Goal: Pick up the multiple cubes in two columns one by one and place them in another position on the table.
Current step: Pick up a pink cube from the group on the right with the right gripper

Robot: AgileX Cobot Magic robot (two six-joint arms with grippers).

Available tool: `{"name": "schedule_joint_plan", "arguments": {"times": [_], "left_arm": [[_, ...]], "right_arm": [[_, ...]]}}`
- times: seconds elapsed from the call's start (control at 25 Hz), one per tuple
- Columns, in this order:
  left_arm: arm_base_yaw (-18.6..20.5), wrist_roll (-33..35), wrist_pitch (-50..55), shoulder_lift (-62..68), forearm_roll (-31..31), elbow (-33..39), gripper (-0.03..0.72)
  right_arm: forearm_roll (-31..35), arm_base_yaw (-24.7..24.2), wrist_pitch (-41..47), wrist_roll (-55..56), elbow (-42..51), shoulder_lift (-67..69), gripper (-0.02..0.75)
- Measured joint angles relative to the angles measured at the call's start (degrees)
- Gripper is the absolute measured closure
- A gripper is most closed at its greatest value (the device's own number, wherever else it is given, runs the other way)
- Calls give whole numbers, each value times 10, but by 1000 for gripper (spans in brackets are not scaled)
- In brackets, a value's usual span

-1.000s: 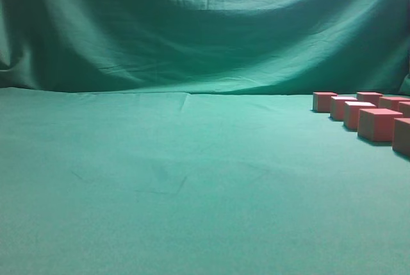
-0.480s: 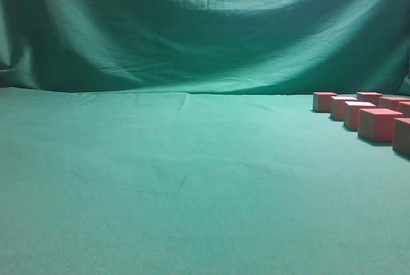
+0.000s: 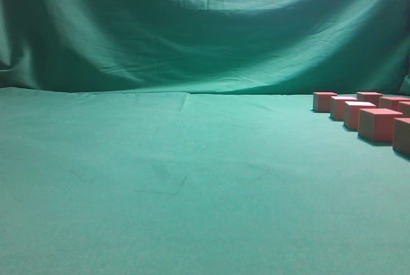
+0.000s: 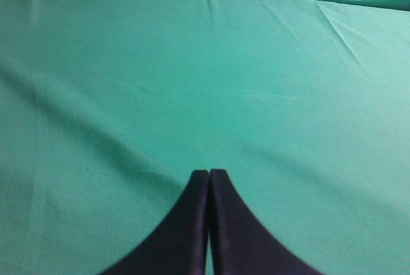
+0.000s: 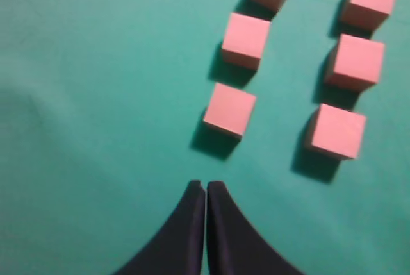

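Several pinkish-red cubes (image 3: 379,124) stand in two columns at the far right of the green table (image 3: 166,179) in the exterior view. In the right wrist view the same two columns run upward, the nearest cube of the left column (image 5: 229,109) and the nearest of the right column (image 5: 337,131) lying just ahead. My right gripper (image 5: 205,185) is shut and holds nothing, a short way before the left column's nearest cube. My left gripper (image 4: 209,173) is also shut and holds nothing, over bare green cloth, with no cube in its view. Neither arm shows in the exterior view.
A draped green cloth backdrop (image 3: 205,25) rises behind the table. The cloth on the table (image 4: 192,83) is slightly wrinkled. The rightmost cubes (image 3: 403,135) are cut by the picture's edge.
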Motion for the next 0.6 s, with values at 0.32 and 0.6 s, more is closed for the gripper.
{"name": "schedule_joint_plan", "arguments": {"times": [0.32,0.6], "left_arm": [[0,0,0,0,0,0,688],[0,0,0,0,0,0,688]], "right_arm": [[-17,21,-10,80,-70,162,738],[-31,21,-25,84,-99,232,594]]}}
